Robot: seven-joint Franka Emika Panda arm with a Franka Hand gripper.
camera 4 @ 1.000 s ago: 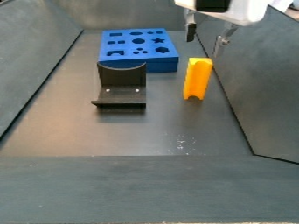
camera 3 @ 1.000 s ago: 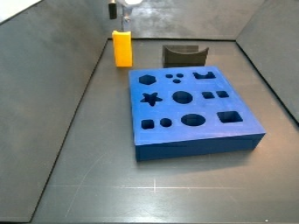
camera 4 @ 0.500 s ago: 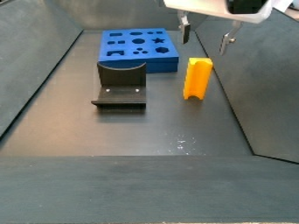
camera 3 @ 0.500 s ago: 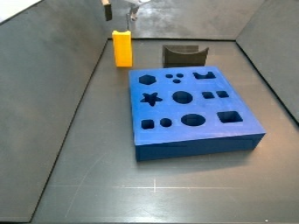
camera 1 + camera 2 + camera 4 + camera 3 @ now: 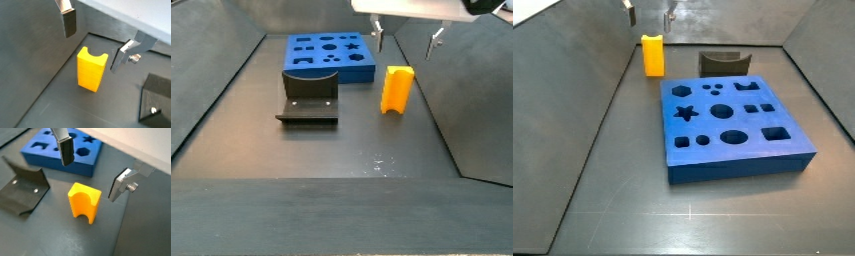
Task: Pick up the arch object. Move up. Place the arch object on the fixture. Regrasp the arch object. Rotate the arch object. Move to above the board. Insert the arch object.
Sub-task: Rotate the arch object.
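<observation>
Since a second ago: gripper (image 5: 405, 38) still wide open and slightly shifted over the block, one finger drawn leftward in a side view; arch object (image 5: 398, 90), fixture (image 5: 307, 98) and board (image 5: 330, 55) all unmoved. Now spread wide, holding nothing, hanging above the arch object with a finger to either side, clear in both wrist views, where the fingers (image 5: 69, 22) bracket the orange-yellow block (image 5: 91, 68) without touching it. Probably opened that far to clear the block's width before descending for the first step, the pick. Arch object standing upright on the dark floor near the bin wall, curved notch at its top in a wrist view (image 5: 84, 202); apart from the fixture and from the board. In a side view, block (image 5: 652, 54) at the far left, fixture (image 5: 723, 63) just beyond the far edge of the board (image 5: 734, 126). Fixture placed alongside the board, likely as a resting stop for regrasping before rotation. Board flat, cut-outs up, none filled. Next move, by judgement: straight descent, fingers kept astride the narrow faces; risk of tipping so tall a block if one pad lands first.
</observation>
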